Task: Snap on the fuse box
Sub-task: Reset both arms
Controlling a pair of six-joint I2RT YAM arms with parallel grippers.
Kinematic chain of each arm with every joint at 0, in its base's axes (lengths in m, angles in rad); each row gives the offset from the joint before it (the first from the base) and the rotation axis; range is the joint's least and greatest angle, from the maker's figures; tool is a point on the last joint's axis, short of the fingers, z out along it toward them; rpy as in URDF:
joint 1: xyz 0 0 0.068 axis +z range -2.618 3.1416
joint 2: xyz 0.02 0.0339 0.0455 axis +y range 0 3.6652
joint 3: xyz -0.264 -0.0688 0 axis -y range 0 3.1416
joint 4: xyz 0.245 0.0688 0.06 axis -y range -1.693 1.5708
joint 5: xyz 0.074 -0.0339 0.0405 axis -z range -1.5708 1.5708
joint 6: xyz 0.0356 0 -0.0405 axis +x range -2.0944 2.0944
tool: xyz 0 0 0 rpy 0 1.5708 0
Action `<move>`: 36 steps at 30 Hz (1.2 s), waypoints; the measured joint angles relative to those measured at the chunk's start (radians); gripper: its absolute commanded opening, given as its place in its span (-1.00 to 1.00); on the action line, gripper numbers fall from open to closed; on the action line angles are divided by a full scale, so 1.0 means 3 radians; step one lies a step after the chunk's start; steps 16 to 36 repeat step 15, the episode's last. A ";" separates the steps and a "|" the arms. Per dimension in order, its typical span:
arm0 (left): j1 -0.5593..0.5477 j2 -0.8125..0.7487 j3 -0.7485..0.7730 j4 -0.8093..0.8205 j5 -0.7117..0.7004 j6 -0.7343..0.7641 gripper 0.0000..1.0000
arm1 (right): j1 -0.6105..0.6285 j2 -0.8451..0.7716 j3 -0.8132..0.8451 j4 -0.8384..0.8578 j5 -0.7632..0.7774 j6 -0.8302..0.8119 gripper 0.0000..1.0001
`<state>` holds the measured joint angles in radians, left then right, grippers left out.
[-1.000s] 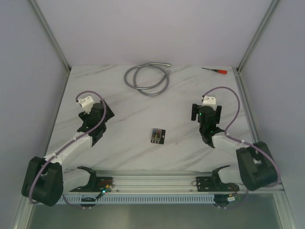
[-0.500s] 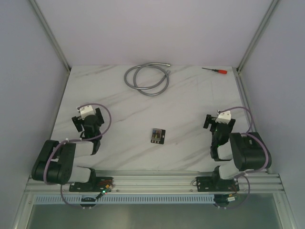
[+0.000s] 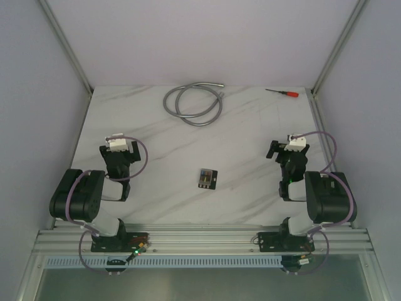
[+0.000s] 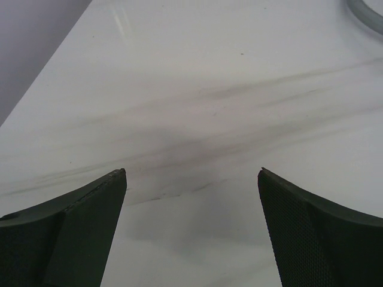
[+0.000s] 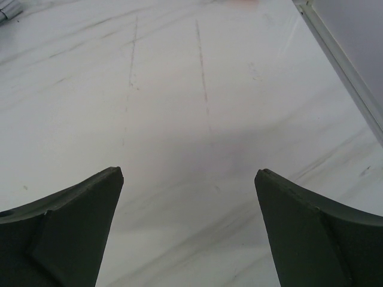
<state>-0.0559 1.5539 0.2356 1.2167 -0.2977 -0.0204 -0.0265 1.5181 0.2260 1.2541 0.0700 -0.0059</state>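
The fuse box (image 3: 207,179), a small black block with coloured bits on its face, lies alone on the marble table, near the front middle. My left gripper (image 3: 118,150) is folded back at the left, well away from the box, its jaws wide apart with only bare tabletop between them (image 4: 191,173). At the right my right gripper (image 3: 288,150) is folded back too, open and empty (image 5: 188,172). Neither wrist view shows the fuse box.
A coiled grey metal hose (image 3: 193,103) lies at the back middle. A red-handled screwdriver (image 3: 283,93) rests at the back right corner. A metal frame rail (image 3: 319,119) runs along the table's right edge, and an aluminium rail (image 3: 200,241) carries the arm bases.
Both arms have pulled back from an outstretched pose and folded close to their bases. The grippers stayed open. The fuse box has not moved.
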 measured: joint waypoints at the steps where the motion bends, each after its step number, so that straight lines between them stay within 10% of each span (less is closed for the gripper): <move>1: 0.0000 -0.0001 0.0000 0.0008 0.0034 0.0000 1.00 | 0.0001 0.0000 0.0000 -0.0011 -0.0006 0.0005 1.00; 36: -0.0001 -0.0003 0.0003 0.0006 0.0182 0.0000 1.00 | 0.0009 0.0000 0.0000 -0.0051 -0.0009 0.0006 1.00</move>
